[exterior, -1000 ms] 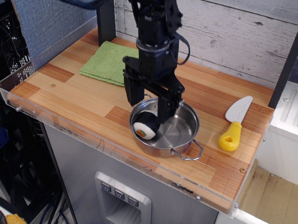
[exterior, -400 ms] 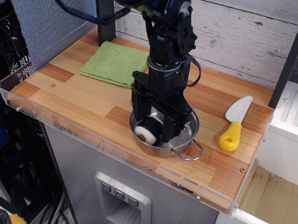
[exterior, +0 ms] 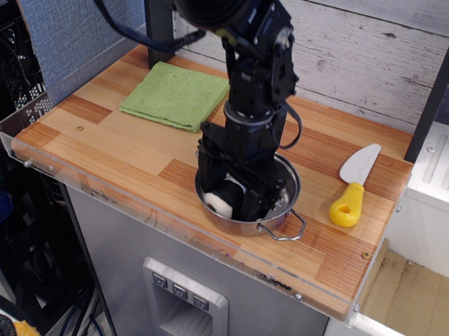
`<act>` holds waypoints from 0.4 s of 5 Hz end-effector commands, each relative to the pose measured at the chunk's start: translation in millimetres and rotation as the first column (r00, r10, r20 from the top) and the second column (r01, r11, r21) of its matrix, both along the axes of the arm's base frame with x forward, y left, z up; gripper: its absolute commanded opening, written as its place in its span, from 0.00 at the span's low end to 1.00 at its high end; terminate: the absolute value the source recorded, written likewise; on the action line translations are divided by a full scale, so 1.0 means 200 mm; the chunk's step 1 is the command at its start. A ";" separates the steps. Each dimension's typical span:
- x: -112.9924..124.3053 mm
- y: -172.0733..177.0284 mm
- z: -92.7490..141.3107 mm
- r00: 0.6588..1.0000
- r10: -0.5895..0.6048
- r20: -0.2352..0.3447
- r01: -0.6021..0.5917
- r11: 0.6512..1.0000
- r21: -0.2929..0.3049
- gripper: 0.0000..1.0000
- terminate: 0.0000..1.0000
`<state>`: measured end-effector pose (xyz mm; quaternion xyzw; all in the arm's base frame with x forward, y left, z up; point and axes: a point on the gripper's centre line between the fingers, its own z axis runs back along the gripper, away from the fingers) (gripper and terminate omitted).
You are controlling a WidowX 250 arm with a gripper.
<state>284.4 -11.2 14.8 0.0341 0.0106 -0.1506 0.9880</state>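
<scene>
Steel pot (exterior: pixel 282 195) holds black-and-white sushi roll, sitting between fingers (exterior: pixel 208 167) of gripper (exterior: pixel 226 200). Fingers down inside pot, astride roll; squeezing or merely flanking, cannot tell. Grasp stage. Yellow-handled knife (exterior: pixel 349 197) well right of fingers.

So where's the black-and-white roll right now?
The black-and-white roll sits in the steel pot, near the front of the counter, between the fingers of the pincer.

The pot (exterior: pixel 287 188) is shiny silver. Inside it is a black-and-white roll (exterior: pixel 221 205), and the gripper (exterior: pixel 226 199) over it is black. Right of the pot, the knife (exterior: pixel 353 187) has a yellow handle and a pale grey blade. Behind the pot, the cloth (exterior: pixel 175 95) is plain green. Under the pot, the counter (exterior: pixel 113 141) has tan and reddish-brown wood stripes.
</scene>
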 end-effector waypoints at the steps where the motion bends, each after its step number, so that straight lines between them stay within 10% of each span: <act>1: 0.03 0.01 0.05 0.999 -0.019 0.044 0.019 1.000 0.019 0.00 0.00; 2: 0.05 0.02 0.16 0.995 -0.028 0.101 0.027 1.000 0.003 0.00 0.00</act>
